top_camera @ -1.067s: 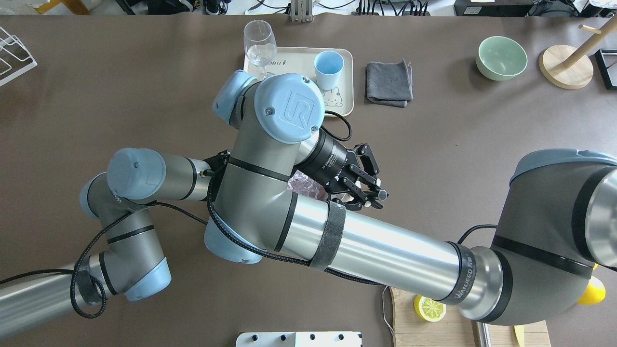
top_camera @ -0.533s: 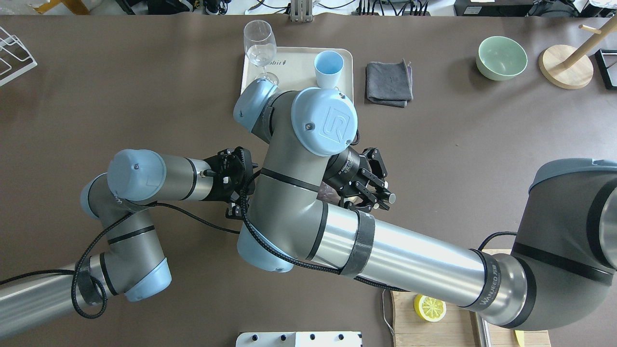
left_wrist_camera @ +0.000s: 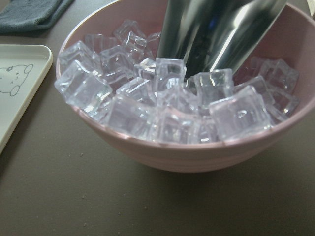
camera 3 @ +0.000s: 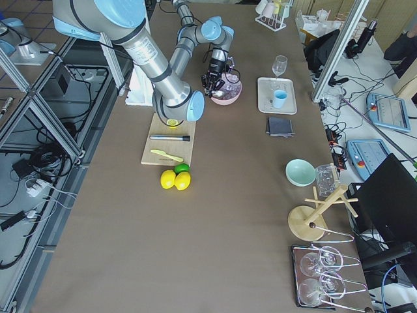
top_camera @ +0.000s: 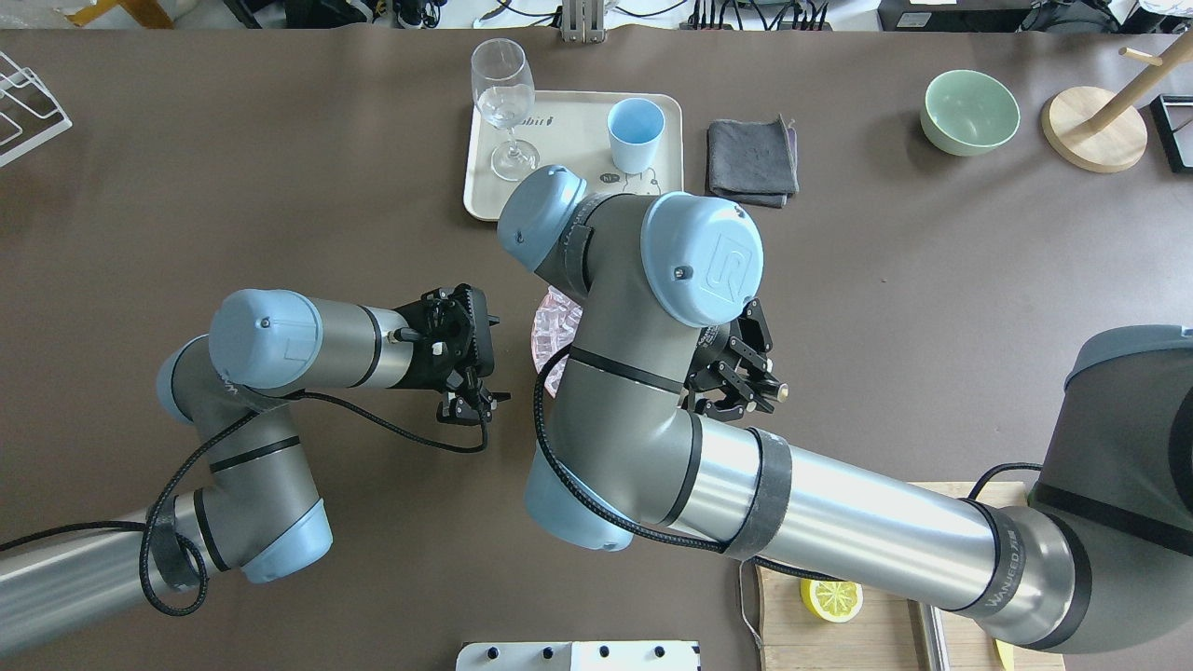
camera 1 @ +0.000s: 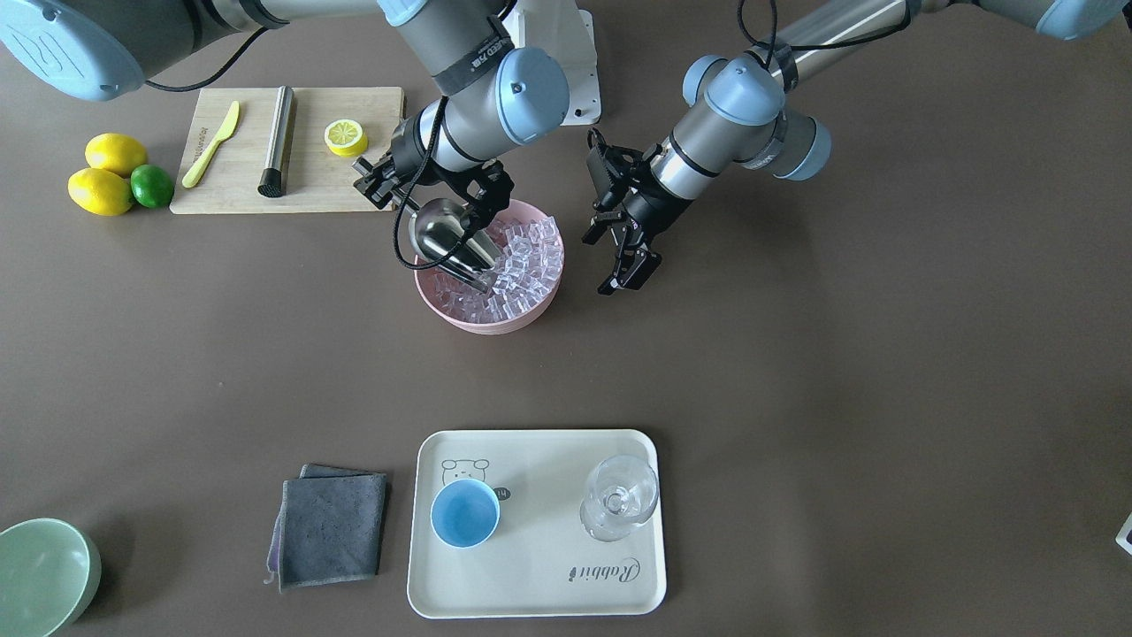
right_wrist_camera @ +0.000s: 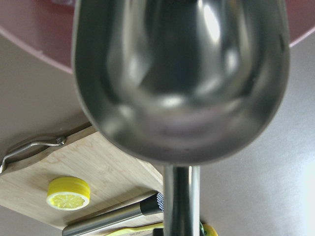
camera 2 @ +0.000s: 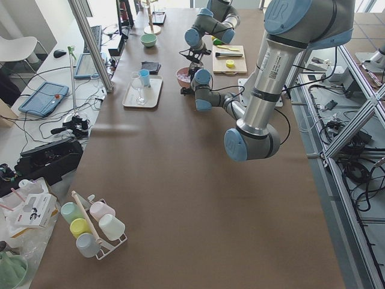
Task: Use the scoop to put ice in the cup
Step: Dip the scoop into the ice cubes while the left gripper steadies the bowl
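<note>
The steel scoop (camera 1: pixel 449 241) lies with its trough tipped down into the ice (camera 1: pixel 522 261) that fills a pink bowl (camera 1: pixel 485 318). My right gripper (camera 1: pixel 378 184) is shut on the scoop's handle, above the bowl's edge on the cutting-board side. In the right wrist view the scoop (right_wrist_camera: pixel 182 73) fills the frame from behind. My left gripper (camera 1: pixel 612 263) hangs open and holds nothing, just beside the bowl. Its wrist view shows the ice (left_wrist_camera: pixel 167 103) and the scoop (left_wrist_camera: pixel 221 34) dug in. The light-blue cup (camera 1: pixel 465 513) stands upright on the cream tray (camera 1: pixel 539 584).
A stemmed glass (camera 1: pixel 619 500) shares the tray. A grey cloth (camera 1: pixel 329 529) and a green bowl (camera 1: pixel 40 575) lie beyond it. The cutting board (camera 1: pixel 309 177) by the robot's base carries a lemon half (camera 1: pixel 345 137), a knife and a steel cylinder (camera 1: pixel 277 141). Whole lemons (camera 1: pixel 104 177) lie beside it.
My right arm has shifted a little towards its own side, bringing the gripper slightly lower with the scoop still in the ice. Part of the pink bowl now shows in the overhead view. The left arm has stayed put.
</note>
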